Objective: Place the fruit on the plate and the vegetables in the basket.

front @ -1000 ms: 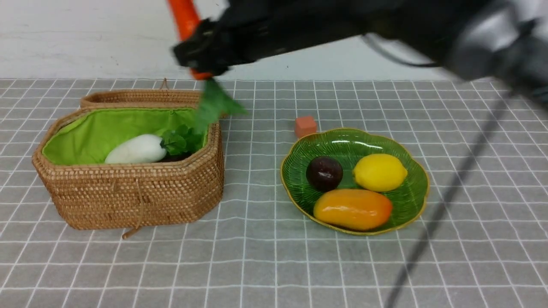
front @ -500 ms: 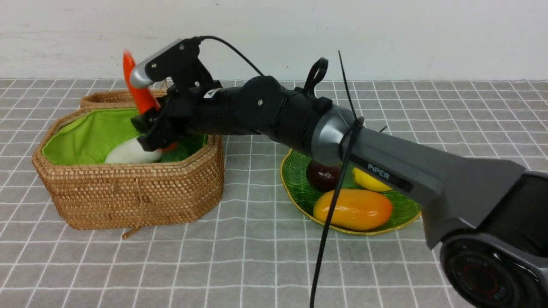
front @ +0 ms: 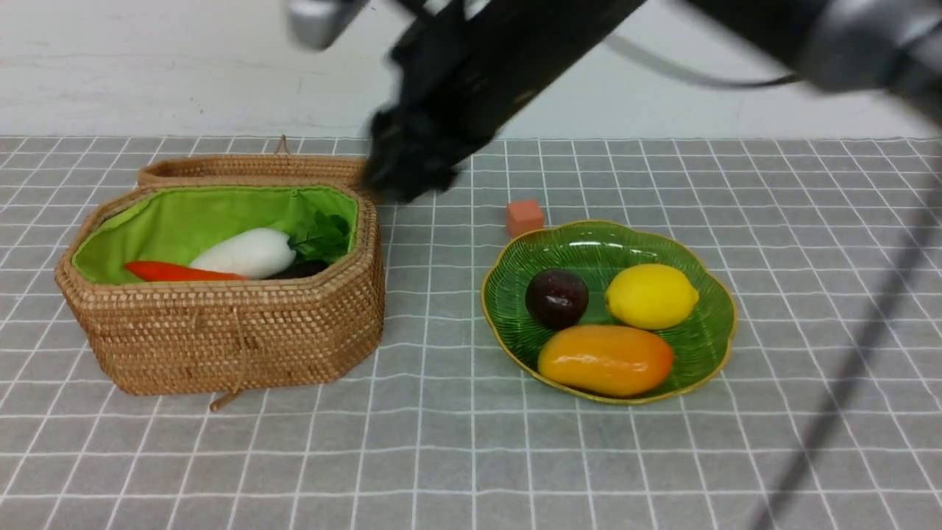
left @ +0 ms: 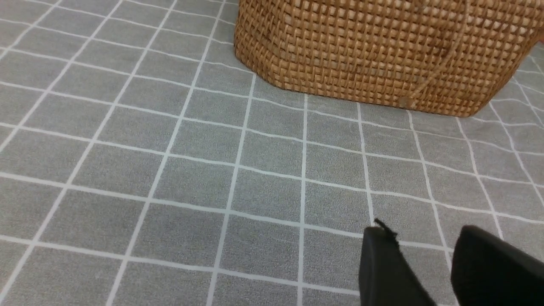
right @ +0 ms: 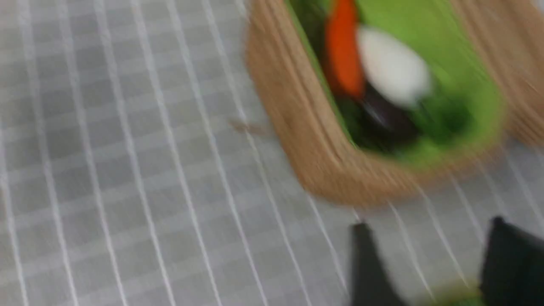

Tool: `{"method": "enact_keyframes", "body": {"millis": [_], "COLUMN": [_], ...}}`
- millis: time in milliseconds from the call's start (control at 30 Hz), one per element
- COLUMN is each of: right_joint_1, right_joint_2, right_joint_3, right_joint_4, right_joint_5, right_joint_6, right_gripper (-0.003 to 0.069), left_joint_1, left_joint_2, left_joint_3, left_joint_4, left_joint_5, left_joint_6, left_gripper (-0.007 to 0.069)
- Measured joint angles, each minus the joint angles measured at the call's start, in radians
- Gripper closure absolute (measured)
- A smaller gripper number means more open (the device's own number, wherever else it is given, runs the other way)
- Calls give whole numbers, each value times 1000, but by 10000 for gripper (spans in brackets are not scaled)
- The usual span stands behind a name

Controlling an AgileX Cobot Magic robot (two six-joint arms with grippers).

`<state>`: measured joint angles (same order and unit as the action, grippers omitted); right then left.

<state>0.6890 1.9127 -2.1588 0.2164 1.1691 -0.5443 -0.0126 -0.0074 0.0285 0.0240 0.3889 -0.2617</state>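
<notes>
1. My front and right wrist views show the eggplant (right: 389,121) in the basket (front: 221,346), under carrot (front: 176,271) and radish (front: 246,253).
2. Fruit lies on the plate (front: 589,246).
3. Right gripper (right: 429,263) raised beside the basket, jaws apart, empty; left gripper (left: 429,259) low over the tabletop (left: 170,170), jaws apart.

A basket (front: 221,324) sits left of frame on the bench (front: 441,456), holding a carrot (front: 173,271), radish (front: 246,253) and eggplant (front: 303,269). Right of it, a plate (front: 589,246) holds a lemon (front: 651,296), mango (front: 605,360) and round fruit (front: 557,298). A cube (front: 525,217) lies behind the plate.
</notes>
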Motion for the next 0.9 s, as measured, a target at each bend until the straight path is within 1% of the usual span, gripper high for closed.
{"method": "enact_keyframes", "body": {"millis": [33, 67, 133, 233, 400, 467, 500, 667, 700, 767, 900], "right_joint_1": [0, -1, -2, -5, -10, -10, -10, -10, -10, -10, -10], "right_joint_2": [-47, -84, -145, -220, -404, -484, -547, -730, -746, -841, -941], "right_joint_3": [0, 12, 60, 143, 399, 536, 651, 956, 966, 1078, 1156], "right_joint_4": [-105, -182, -257, -287, -289, -283, -267, -183, -181, -145, -110], "right_joint_5": [56, 73, 82, 84, 85, 83, 67, -5, -9, -24, -8], "right_joint_6": [67, 122, 191, 243, 331, 363, 383, 398, 398, 404, 406], "right_gripper": [520, 614, 668, 676, 676, 676, 676, 676, 676, 674, 673], "left_joint_1": [0, 0, 0, 0, 0, 0, 0, 0, 0, 0, 0], "left_joint_2": [0, 0, 0, 0, 0, 0, 0, 0, 0, 0, 0], "left_joint_3": [0, 0, 0, 0, 0, 0, 0, 0, 0, 0, 0], "left_joint_4": [0, 0, 0, 0, 1, 1, 1, 4, 4, 4, 4], "left_joint_5": [0, 0, 0, 0, 0, 0, 0, 0, 0, 0, 0], "left_joint_6": [0, 0, 0, 0, 0, 0, 0, 0, 0, 0, 0], "left_gripper": [386, 386, 386, 386, 386, 386, 386, 386, 386, 386, 386]}}
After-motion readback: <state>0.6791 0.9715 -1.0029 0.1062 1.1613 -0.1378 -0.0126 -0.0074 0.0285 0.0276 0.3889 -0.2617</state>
